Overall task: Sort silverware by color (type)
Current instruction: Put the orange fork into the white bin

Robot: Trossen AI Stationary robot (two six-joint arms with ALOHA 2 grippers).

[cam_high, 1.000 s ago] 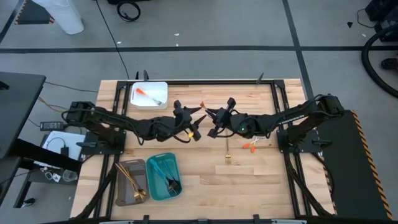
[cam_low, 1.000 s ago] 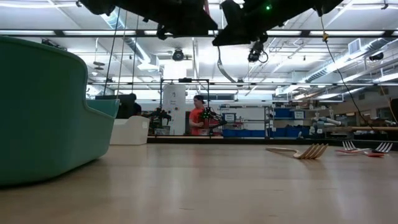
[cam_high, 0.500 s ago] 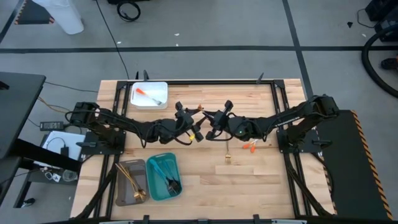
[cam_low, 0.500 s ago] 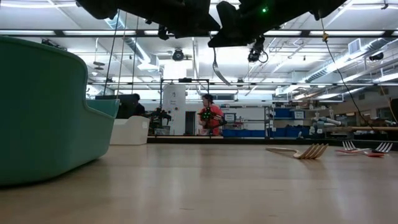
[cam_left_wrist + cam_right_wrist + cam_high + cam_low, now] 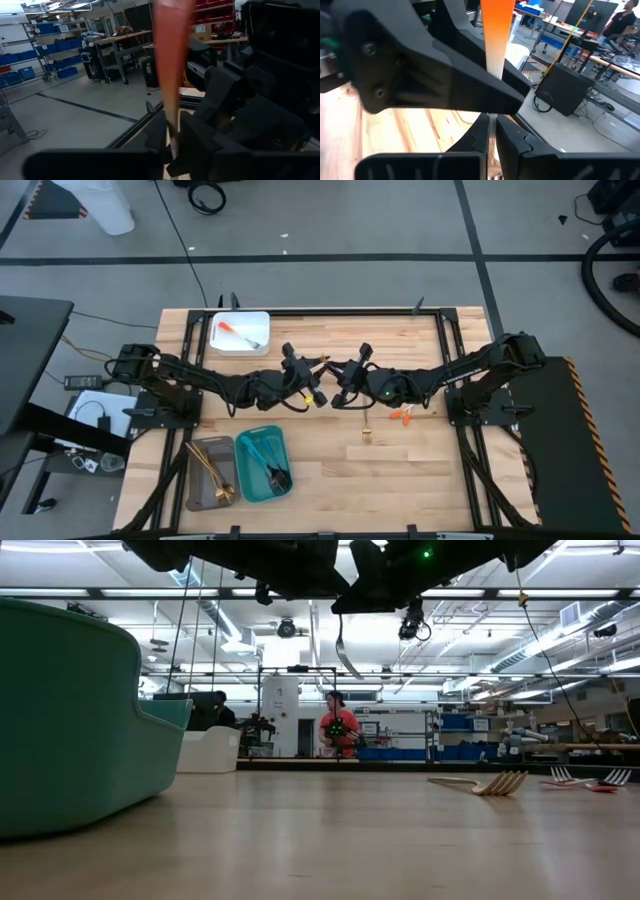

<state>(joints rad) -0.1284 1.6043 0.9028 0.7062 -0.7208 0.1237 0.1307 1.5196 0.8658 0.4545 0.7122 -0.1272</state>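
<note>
The fingers (image 5: 485, 131) of my right gripper (image 5: 343, 392) were pinched together on the handle of an orange utensil (image 5: 496, 35), which stood up between them in the right wrist view, and the left gripper (image 5: 312, 395) had its own fingers (image 5: 192, 140) closed around the same slim orange piece, as its wrist view showed. In the high view the two grippers met nose to nose above the middle of the table (image 5: 400, 470), the utensil held in the air between them for a handover. I judged the risk to lie in the release: if the right gripper opened before the left had a firm bite, the thin handle could slip or swing and drop to the boards; if both pulled while clamped, it could twist in the pads and end up skewed for placing in the white tray (image 5: 238, 335), where one orange piece (image 5: 240, 333) already lay. A gold fork (image 5: 367, 430) and more orange pieces (image 5: 405, 415) waited on the wood near the right arm, while the grey tray (image 5: 196, 476) and teal tray (image 5: 246, 462) at the near left held their sorted items. Against the frame a second before, the grippers had drawn closer together, the gap between them at the table's centre closing, and in the low view the dangling utensil (image 5: 343, 650) had shifted slightly left; nothing on the table had moved.
</note>
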